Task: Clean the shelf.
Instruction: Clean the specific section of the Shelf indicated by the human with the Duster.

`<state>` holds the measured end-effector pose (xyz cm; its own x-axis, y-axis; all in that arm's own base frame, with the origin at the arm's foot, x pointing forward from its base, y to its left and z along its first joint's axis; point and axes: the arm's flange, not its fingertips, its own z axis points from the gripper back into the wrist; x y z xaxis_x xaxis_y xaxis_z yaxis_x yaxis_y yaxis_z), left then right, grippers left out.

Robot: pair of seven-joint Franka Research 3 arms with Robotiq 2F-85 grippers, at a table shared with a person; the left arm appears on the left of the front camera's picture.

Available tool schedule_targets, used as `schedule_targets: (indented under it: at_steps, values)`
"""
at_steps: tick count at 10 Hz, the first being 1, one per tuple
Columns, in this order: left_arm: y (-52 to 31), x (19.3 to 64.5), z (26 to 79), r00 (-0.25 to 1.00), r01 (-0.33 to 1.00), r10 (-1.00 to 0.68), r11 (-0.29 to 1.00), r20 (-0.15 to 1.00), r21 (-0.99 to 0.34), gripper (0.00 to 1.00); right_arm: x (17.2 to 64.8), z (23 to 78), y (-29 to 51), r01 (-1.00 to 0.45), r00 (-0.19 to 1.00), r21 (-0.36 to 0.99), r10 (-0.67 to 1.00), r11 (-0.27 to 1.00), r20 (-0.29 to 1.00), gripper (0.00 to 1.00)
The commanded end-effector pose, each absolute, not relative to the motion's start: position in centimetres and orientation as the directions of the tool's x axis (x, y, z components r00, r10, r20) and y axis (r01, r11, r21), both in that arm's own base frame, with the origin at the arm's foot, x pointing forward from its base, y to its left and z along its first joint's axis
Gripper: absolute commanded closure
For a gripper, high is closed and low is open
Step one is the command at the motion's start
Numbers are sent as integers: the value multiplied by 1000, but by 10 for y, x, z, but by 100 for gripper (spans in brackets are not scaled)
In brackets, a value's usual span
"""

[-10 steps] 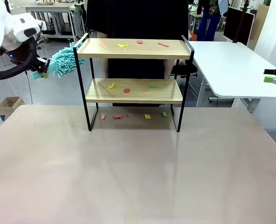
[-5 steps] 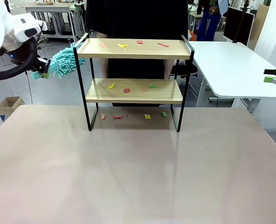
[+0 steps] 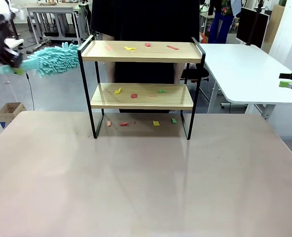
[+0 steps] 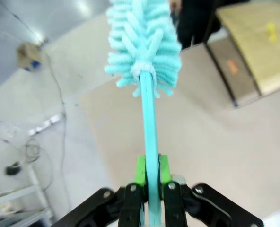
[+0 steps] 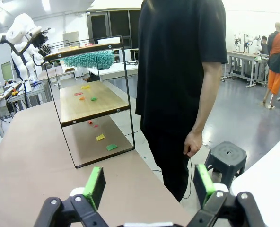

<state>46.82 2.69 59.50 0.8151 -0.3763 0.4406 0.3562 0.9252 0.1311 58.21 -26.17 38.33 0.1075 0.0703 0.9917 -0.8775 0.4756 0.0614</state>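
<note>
Tan table (image 3: 146, 187), 2-tier shelf (image 3: 141, 52), left pincer (image 4: 152, 172) clamping teal duster (image 3: 54, 59), blurred at front view's edge, right pincer (image 5: 149, 184) agape

Fluffy teal duster (image 3: 52, 60) level with the shelf (image 3: 175, 99) top board (left end), coloured scraps (image 3: 134, 96) on both boards, person (image 3: 146, 19) behind

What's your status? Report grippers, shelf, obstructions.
Left gripper shut on teal duster, head at shelf upper left end. Right gripper open, empty. Paper scraps on both boards and table beneath. Person stands close behind.
</note>
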Motion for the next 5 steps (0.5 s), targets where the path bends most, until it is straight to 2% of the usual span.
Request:
schedule_targets:
  at_steps: [1,3,5]
  values:
    - [49,448,627,777,496,-544,839,317,223,87,583,387,-259,-880,100,54,73,473,992,0]
    - [58,420,650,712,627,-677,732,183,268,87,583,387,-259,-880,100,54,73,473,992,0]
    - [53,395,651,626,758,-778,621,44,198,87,583,387,-259,-880,100,54,73,473,992,0]
